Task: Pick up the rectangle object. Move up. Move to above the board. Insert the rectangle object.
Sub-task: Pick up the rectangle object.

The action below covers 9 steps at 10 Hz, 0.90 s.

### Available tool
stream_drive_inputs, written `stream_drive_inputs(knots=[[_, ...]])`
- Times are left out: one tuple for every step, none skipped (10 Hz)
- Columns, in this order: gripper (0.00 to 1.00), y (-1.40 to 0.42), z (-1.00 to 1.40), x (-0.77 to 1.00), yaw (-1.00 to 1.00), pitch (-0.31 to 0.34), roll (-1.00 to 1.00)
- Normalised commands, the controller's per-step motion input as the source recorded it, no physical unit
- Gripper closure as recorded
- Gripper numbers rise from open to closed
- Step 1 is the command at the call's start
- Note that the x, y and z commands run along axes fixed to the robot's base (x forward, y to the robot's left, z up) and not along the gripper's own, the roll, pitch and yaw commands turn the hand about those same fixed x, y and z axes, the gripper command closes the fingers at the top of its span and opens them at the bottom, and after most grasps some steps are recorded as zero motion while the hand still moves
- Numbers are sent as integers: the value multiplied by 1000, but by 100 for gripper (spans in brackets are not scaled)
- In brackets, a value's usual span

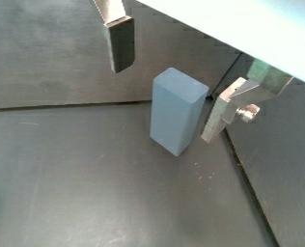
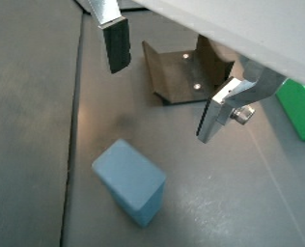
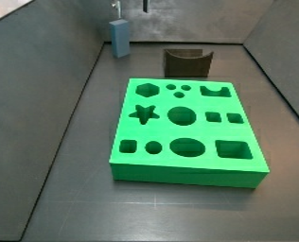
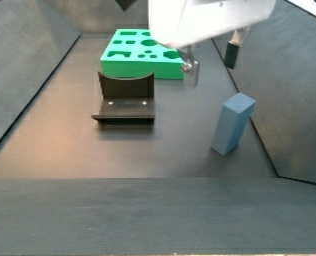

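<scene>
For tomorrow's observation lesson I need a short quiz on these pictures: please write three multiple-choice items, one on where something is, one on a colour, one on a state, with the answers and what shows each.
1. Where does the small light-blue rectangular block stand?
A. On the dark floor, apart from the board
B. In a hole of the board
C. On top of the fixture

2. What colour is the thick slab-shaped board with cut-out holes?
A. Red
B. Bright green
C. Yellow

3. How is the arm's two-finger gripper?
A. Shut on the block
B. Shut on nothing
C. Open, above the block

Answers:
1 A: both side views show the block upright on the floor by the wall, away from the board.
2 B: the board is bright green in both side views.
3 C: in a wrist view the silver fingers stand apart either side of the block's top, not touching it.
</scene>
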Motion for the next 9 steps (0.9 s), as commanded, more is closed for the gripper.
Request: stream_drive_inputs(knots=[[0, 240, -200, -203, 89, 0, 86], [0, 257, -129, -146, 157, 0, 37], [0, 246, -169, -191, 109, -13, 49], [0, 237, -166, -151, 51, 0, 40], [0, 197, -191, -214, 49, -6, 50], [0, 180, -203, -234, 0, 0, 30], [0, 157, -209, -180, 0, 0, 19], [0, 154, -226, -177, 0, 0, 23], [0, 103, -311, -143, 0, 0, 41]])
